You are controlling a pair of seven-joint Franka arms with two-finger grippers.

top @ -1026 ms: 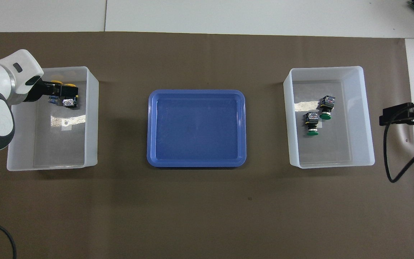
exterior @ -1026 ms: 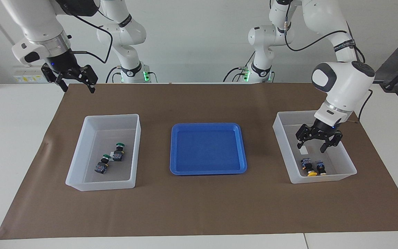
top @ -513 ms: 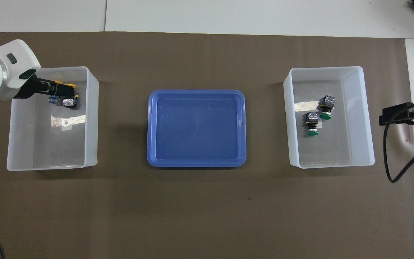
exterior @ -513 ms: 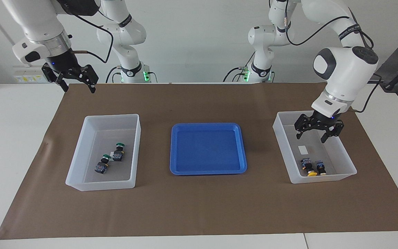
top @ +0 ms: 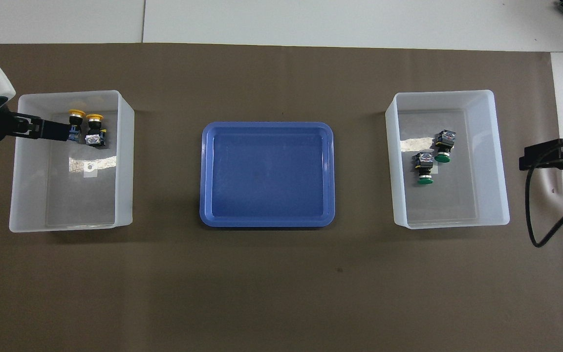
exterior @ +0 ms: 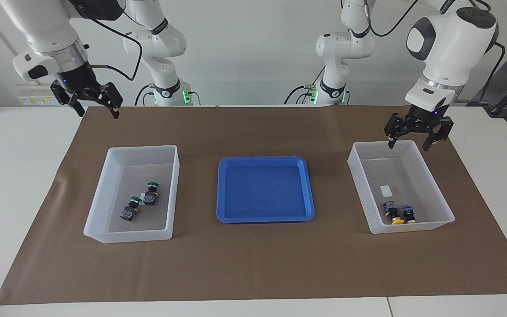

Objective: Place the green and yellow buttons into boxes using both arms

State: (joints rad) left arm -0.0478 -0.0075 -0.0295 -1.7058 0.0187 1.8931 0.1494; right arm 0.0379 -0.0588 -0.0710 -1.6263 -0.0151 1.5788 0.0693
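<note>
Two yellow buttons (exterior: 397, 213) lay boxed as left hand (exterior: 416, 133) lifted away empty and spread; right hand (exterior: 91, 99) waited, released — sorting looked finished.

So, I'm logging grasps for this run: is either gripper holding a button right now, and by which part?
Nothing is held. The left gripper and the right gripper are both open and empty, up in the air.

Plain white wall (exterior: 244, 48), white table (exterior: 20, 176) under a brown mat (exterior: 253, 264), even light.
</note>
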